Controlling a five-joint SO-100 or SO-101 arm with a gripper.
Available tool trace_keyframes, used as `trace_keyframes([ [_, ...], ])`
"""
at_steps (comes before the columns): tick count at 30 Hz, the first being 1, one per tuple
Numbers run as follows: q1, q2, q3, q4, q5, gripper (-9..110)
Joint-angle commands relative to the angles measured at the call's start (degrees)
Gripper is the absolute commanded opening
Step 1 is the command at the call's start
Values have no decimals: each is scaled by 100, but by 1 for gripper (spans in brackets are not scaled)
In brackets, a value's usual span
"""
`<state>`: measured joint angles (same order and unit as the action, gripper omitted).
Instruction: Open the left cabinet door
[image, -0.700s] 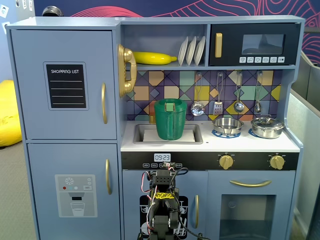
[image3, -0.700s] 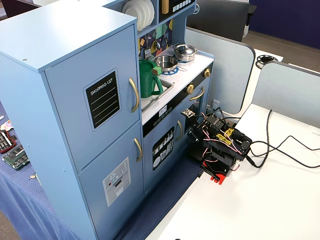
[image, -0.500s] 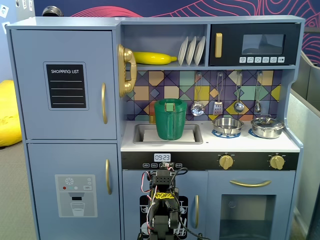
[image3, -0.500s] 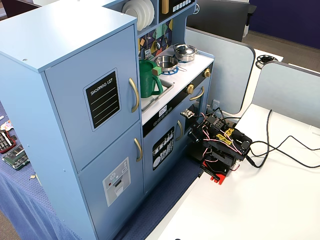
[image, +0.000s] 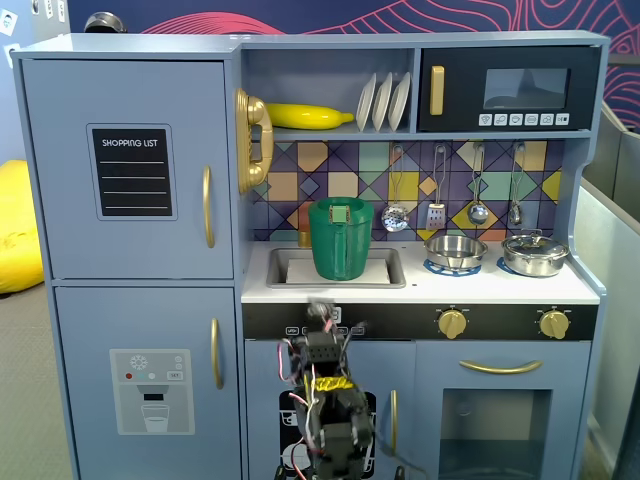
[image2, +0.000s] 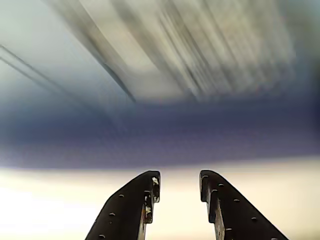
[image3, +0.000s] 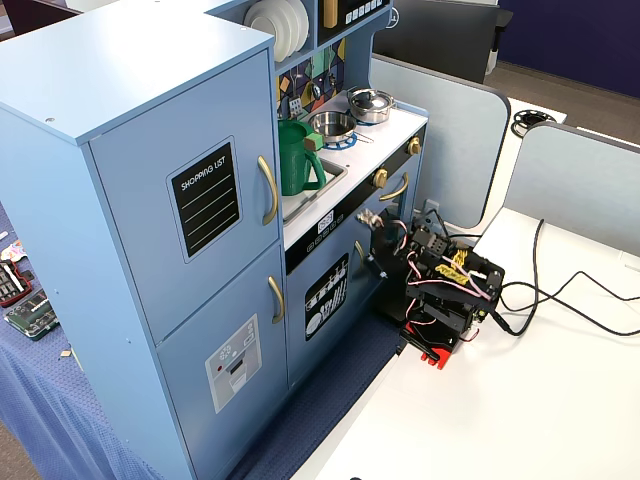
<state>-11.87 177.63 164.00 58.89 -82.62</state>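
The left cabinet door (image: 130, 170) is blue-grey with a black "SHOPPING LIST" panel and a vertical gold bar handle (image: 208, 207). It is closed in both fixed views; the door (image3: 190, 210) and its handle (image3: 268, 190) also show from the side. My arm is folded low in front of the kitchen's lower middle. My gripper (image: 320, 312) is blurred, well below and to the right of the handle, and also shows in a fixed view (image3: 368, 220). In the wrist view the gripper (image2: 180, 182) is open and empty, and the scene behind it is motion-blurred.
Below is a closed door with a grey dispenser panel (image: 150, 390). A green pitcher (image: 340, 238) stands in the sink. A gold phone (image: 252, 140), a banana (image: 305, 116), the microwave (image: 510, 90) and pots (image: 535, 255) are to the right. Black cables (image3: 560, 300) cross the white table.
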Motion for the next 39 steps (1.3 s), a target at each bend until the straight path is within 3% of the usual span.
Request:
trace_keyframes([
  [1, -940, -527, -1547, -1266, -448, 0],
  [6, -2004, -1020, -2566, -2909, -932, 8],
  [9, -2443, -1485, -3287, -3085, -1046, 15],
  [16, -2417, -2619, -4263, -3858, -888, 29],
  [39, -3445, -4359, -5388, -5449, -1380, 26],
])
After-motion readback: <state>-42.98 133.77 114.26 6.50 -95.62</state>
